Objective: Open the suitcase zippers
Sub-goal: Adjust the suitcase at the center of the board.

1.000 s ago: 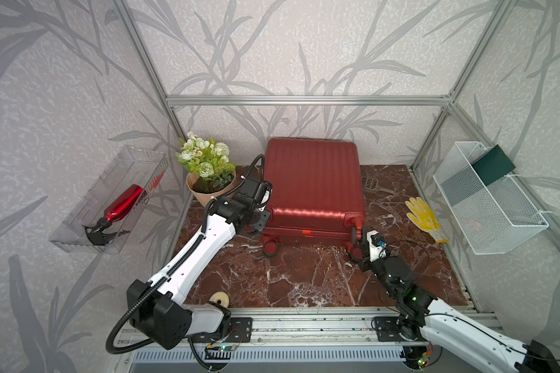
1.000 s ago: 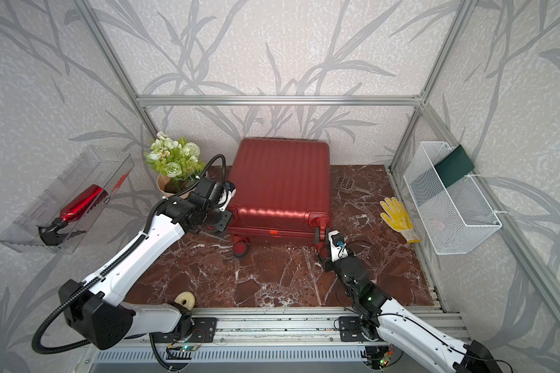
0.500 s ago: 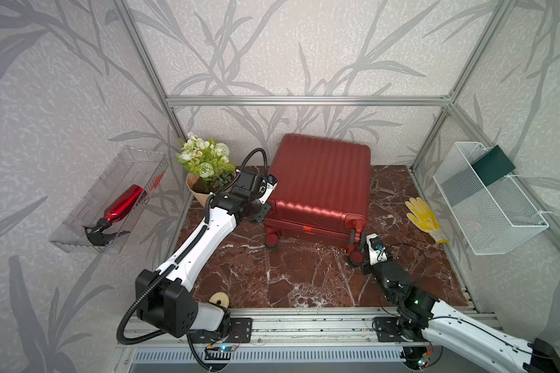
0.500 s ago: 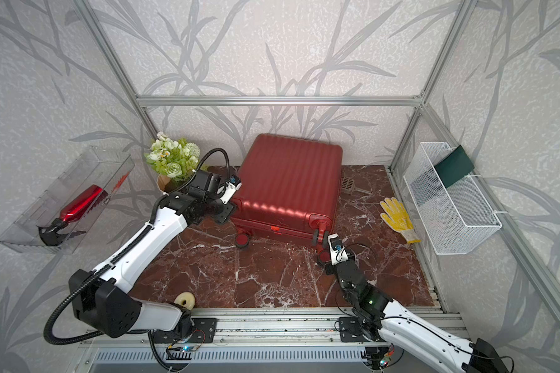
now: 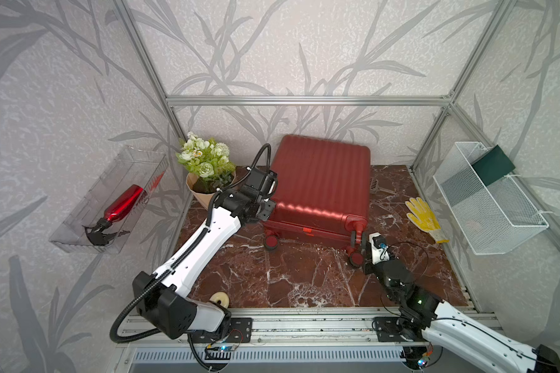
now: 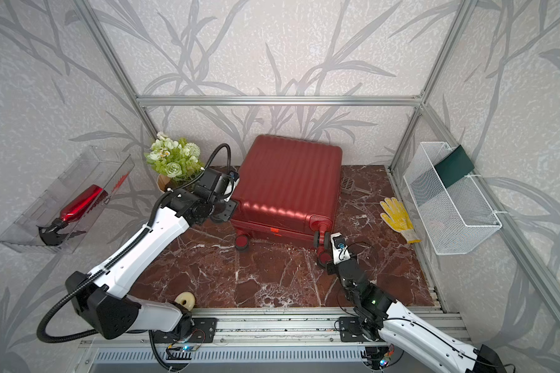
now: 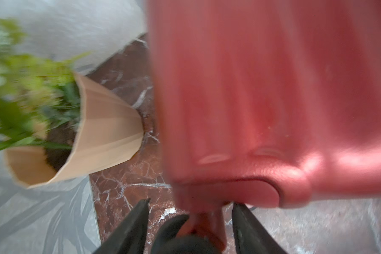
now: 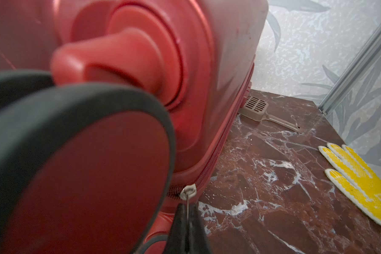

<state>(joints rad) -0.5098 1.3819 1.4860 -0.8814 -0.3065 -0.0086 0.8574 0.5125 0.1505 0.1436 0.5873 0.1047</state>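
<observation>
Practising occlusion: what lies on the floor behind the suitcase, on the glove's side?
A beige slotted scoop, its head partly covered by the suitcase; anything further back is hidden.

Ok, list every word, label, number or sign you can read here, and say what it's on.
No text here is readable.
Orange-red patch on the near edge of the suitcase: too small to read.
Red marking on the clear wall bin: too blurred to read.
</observation>
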